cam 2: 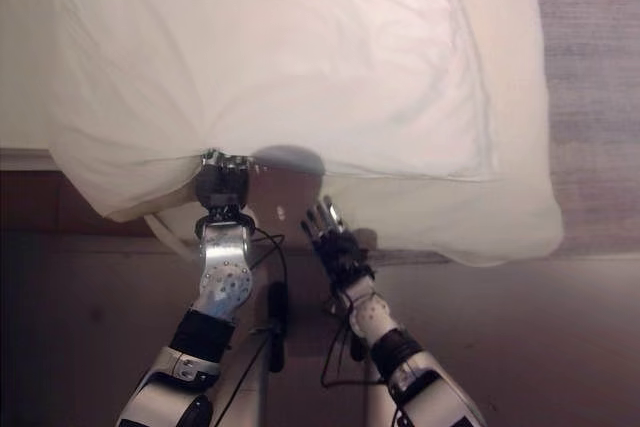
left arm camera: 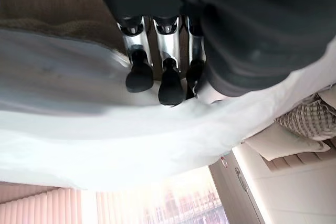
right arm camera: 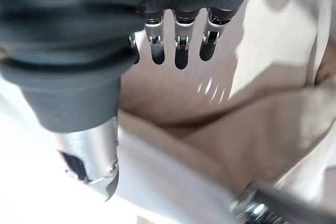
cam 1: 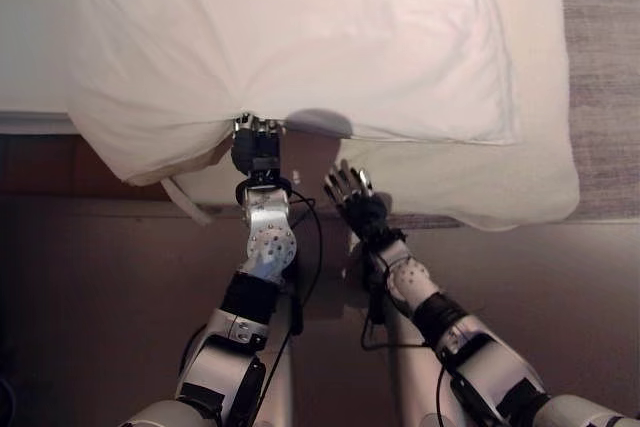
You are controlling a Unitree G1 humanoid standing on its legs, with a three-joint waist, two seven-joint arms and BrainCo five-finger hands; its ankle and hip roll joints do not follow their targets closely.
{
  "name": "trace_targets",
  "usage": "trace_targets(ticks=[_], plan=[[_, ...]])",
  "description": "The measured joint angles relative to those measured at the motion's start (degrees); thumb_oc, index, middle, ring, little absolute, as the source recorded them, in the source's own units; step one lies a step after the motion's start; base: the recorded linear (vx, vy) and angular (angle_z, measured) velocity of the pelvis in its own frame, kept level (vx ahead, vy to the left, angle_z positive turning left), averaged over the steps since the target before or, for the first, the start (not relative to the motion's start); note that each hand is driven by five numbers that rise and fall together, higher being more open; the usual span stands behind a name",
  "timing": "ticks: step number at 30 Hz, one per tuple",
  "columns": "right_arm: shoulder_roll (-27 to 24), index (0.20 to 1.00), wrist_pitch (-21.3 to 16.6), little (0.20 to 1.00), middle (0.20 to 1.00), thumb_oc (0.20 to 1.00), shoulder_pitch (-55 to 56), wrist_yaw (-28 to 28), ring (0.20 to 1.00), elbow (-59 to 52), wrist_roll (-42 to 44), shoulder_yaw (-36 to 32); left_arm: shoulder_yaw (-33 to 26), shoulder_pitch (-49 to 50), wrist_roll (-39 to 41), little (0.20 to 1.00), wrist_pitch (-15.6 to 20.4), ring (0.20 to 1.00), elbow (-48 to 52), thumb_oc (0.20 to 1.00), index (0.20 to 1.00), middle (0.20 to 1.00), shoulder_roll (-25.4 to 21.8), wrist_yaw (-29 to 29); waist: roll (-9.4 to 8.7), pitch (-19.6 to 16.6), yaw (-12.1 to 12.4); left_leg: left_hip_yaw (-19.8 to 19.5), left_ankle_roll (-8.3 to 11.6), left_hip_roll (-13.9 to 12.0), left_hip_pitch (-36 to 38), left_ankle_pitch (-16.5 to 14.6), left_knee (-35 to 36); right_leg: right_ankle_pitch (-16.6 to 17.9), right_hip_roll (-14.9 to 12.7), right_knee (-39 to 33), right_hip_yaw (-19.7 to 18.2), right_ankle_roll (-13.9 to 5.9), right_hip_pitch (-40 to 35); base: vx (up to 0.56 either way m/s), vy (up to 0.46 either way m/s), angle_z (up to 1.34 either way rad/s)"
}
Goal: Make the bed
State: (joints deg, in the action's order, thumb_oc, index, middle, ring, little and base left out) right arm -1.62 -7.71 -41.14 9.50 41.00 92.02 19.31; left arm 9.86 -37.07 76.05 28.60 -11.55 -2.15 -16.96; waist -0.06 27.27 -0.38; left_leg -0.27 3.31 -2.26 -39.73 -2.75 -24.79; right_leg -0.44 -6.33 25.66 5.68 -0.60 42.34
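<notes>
A big white duvet (cam 1: pixel 300 37) covers the bed, and its near edge lies over a cream sheet (cam 1: pixel 480 182) that hangs off the bed's corner. My left hand (cam 1: pixel 257 152) is at the duvet's near edge with the cloth puckered around it. In the left wrist view its fingers (left arm camera: pixel 139 74) curl down onto the white cloth (left arm camera: pixel 105 129). My right hand (cam 1: pixel 355 202) hovers just right of it, in front of the cream sheet. It is open, with straight fingers (right arm camera: pixel 180 56) that hold nothing.
A dark wooden bed frame (cam 1: pixel 40 162) shows under the duvet at the left. A cream strip of cloth (cam 1: pixel 185 197) dangles beside my left hand. Grey carpet (cam 1: pixel 600 47) runs along the bed's right side, and brown floor (cam 1: pixel 100 297) lies in front.
</notes>
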Motion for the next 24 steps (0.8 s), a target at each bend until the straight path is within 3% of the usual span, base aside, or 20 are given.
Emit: trace_targets(ticks=[12, 24], plan=[[0.99, 1.000, -1.25, 1.000, 1.000, 1.000, -6.37, -2.56, 1.000, 0.80, 4.40, -2.19, 1.16, -0.72, 0.03, 0.200, -0.23, 0.200, -0.04, 0.200, 0.200, 0.200, -0.05, -0.22, 0.77, 0.45, 1.18, -0.91, -0.03, 0.85, -0.30, 0.15, 0.06, -0.91, -0.79, 1.37, 0.32, -0.17, 0.30, 0.01, 0.014, 0.05], [-0.24, 1.000, -5.81, 1.000, 1.000, 1.000, -6.95, -2.54, 1.000, -3.25, 6.26, -7.69, 1.31, -1.22, 0.00, 0.200, -0.25, 0.200, -0.01, 0.200, 0.200, 0.200, -0.07, -0.65, 0.86, 0.49, 1.25, -1.27, -0.15, 1.57, -2.20, 0.88, 0.06, -1.15, -1.48, 2.05, 0.33, -0.39, 2.41, 0.01, 0.005, 0.03]])
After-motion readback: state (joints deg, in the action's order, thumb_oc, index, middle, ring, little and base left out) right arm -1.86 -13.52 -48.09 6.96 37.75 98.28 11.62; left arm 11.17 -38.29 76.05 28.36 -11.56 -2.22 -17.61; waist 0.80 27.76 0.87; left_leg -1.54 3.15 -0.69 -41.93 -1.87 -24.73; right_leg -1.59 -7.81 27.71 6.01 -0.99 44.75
